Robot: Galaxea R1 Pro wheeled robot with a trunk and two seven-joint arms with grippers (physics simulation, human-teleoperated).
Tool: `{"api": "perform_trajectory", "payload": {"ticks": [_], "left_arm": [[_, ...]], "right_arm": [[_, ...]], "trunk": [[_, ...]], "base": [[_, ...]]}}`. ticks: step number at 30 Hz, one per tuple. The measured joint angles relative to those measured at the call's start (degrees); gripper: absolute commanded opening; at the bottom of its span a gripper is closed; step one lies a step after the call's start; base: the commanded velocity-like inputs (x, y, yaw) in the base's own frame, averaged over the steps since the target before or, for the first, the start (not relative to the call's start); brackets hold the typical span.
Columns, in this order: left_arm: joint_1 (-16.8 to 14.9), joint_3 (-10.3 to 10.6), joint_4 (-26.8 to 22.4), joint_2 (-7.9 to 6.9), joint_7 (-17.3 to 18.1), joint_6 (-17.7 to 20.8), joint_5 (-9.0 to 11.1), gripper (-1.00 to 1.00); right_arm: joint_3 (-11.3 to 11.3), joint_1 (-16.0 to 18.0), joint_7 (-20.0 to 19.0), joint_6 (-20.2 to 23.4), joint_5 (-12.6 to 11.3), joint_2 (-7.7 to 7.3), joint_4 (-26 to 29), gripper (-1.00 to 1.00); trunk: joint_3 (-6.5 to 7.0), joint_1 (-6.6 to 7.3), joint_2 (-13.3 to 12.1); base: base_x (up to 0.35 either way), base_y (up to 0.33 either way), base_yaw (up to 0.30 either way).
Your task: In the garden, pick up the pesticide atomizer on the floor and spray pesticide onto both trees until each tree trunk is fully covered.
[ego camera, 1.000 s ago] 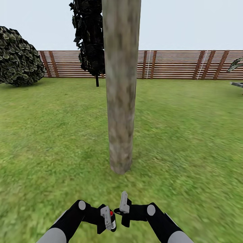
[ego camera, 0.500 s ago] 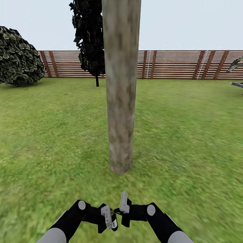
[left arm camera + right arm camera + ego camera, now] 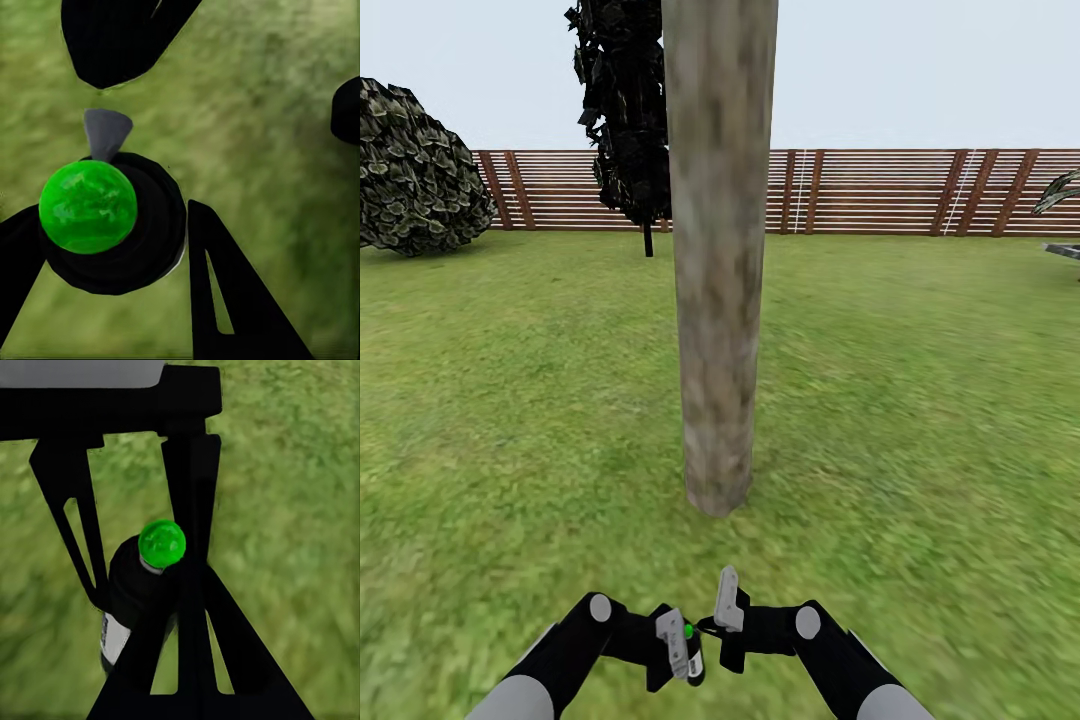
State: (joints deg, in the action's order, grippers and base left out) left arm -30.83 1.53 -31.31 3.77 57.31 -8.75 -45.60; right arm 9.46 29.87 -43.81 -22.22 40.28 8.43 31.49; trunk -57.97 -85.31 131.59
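Head view: the tree trunk (image 3: 717,260) rises from the floor (image 3: 510,400) straight ahead of both grippers. The left gripper (image 3: 678,648) grasps the pesticide atomizer (image 3: 691,652), green cap up.

Left wrist view: the atomizer's green cap (image 3: 88,205) sits between the fingers (image 3: 225,292).

Right wrist view: the right gripper (image 3: 131,577) is beside the atomizer (image 3: 135,600); whether it grips, I cannot tell.

Pesticide atomizer (image 3: 135,600): dark bottle, pale label, bright green cap (image 3: 162,543). Held between the black fingers (image 3: 71,536) of the left pincer (image 3: 131,556), apparently clamped. Blurred green grass floor (image 3: 300,510) beneath.
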Motion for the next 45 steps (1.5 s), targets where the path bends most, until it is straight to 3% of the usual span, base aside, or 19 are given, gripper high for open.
{"api": "perform_trajectory", "payload": {"ticks": [2,8,10,15,16,23,25,28,29,31,33,35,39,41,42,44,45], "left_arm": [[-0.01,0.07,-0.01,-0.29,-0.15,0.18,-0.27,-1.0],[-0.01,-0.11,-0.05,-4.35,-0.2,0.45,-3.34,-1.0],[0.05,-0.08,0.0,-6.16,-0.24,0.59,-6.33,-1.0],[0.16,-0.1,0.01,-8.93,-0.25,0.67,-9.2,-1.0],[0.17,-0.1,0.0,-9.19,-0.25,0.68,-9.19,-1.0],[0.21,-0.53,0.02,-14.03,-0.64,1.04,-10.22,-1.0],[0.52,-1.03,0.05,-15.33,-1.66,1.41,-10.0,-1.0],[0.73,-5.21,0.6,-16.69,-7.22,3.28,-9.31,-1.0],[0.75,-7.65,1.52,-16.67,-9.51,3.71,-9.24,-1.0],[0.61,-15.18,6.39,-16.18,-16.24,4.15,-9.28,-1.0],[0.5,-18.32,8.8,-15.62,-19.49,4.25,-9.09,-1.0],[0.43,-21.22,10.59,-13.95,-23.58,4.34,-7.62,-1.0],[0.38,-24.84,11.79,-10.68,-31.18,4.35,-1.53,-1.0],[0.38,-25.99,12.1,-9.3,-34.93,4.37,2.99,-1.0],[0.38,-26.18,12.23,-8.93,-35.75,4.37,4.12,-1.0],[0.39,-26.53,12.95,-7.66,-38.34,4.42,7.83,-1.0],[0.4,-26.73,13.48,-6.76,-40.14,4.74,10.38,-1.0]], "right_arm": [[0.0,0.0,0.0,0.0,0.0,0.0,0.0,-1.0],[0.01,0.0,0.01,-0.03,0.0,0.0,-0.03,-1.0],[0.01,0.0,-0.01,-0.08,0.0,0.0,-0.06,-1.0],[0.01,0.0,0.03,-0.09,0.0,-0.06,-0.09,-1.0],[0.0,0.0,0.03,-0.09,0.0,-0.07,-0.1,1.0],[0.05,0.0,0.03,-0.08,0.07,-0.45,-0.29,1.0],[-0.13,-0.06,0.25,-0.12,-0.04,-1.55,-1.0,1.0],[-1.45,-0.08,0.8,-0.2,-1.03,-4.35,-3.78,1.0],[-2.95,-0.1,1.41,-0.2,-1.97,-5.05,-5.12,1.0],[-10.23,-0.17,5.81,-0.26,-5.07,-6.48,-11.04,1.0],[-13.63,-0.18,9.2,-0.32,-6.28,-6.95,-14.31,1.0],[-16.53,-0.22,14.56,-0.41,-6.92,-7.66,-16.62,1.0],[-18.45,-0.44,26.69,-0.78,-8.29,-9.16,-18.07,1.0],[-18.69,-1.23,34.31,-1.61,-10.93,-9.41,-18.25,1.0],[-18.71,-1.59,36.37,-1.96,-11.93,-9.46,-18.29,1.0],[-18.8,-3.46,43.31,-3.69,-17.43,-9.61,-18.32,1.0],[-19.27,-5.57,48.1,-6.38,-23.4,-11.19,-18.33,1.0]], "trunk": [[0.0,0.0,0.0],[0.0,0.0,0.0],[0.0,0.0,0.0],[0.0,0.0,0.0],[0.0,0.0,0.0],[0.0,0.0,0.0],[0.0,0.0,0.0],[0.0,0.0,0.0],[0.0,0.0,0.0],[-0.01,-0.01,0.0],[0.0,0.0,0.0],[0.0,0.0,0.0],[0.0,0.0,0.0],[0.0,0.0,0.0],[0.0,0.0,0.0],[-0.01,0.0,0.0],[-0.02,0.0,0.0]], "base": [[0.0,0.0,0.0],[0.0,0.0,0.0],[0.0,0.0,0.0],[0.0,0.0,0.0],[0.0,0.0,0.0],[0.0,0.0,0.0],[0.0,0.0,0.0],[0.0,0.0,0.0],[0.0,0.0,0.0],[0.0,0.0,0.0],[0.0,0.0,0.0],[0.0,0.0,0.0],[0.0,0.0,0.0],[0.0,0.0,0.0],[0.0,0.0,0.0],[0.0,0.0,0.0],[0.0,0.0,0.0]]}}
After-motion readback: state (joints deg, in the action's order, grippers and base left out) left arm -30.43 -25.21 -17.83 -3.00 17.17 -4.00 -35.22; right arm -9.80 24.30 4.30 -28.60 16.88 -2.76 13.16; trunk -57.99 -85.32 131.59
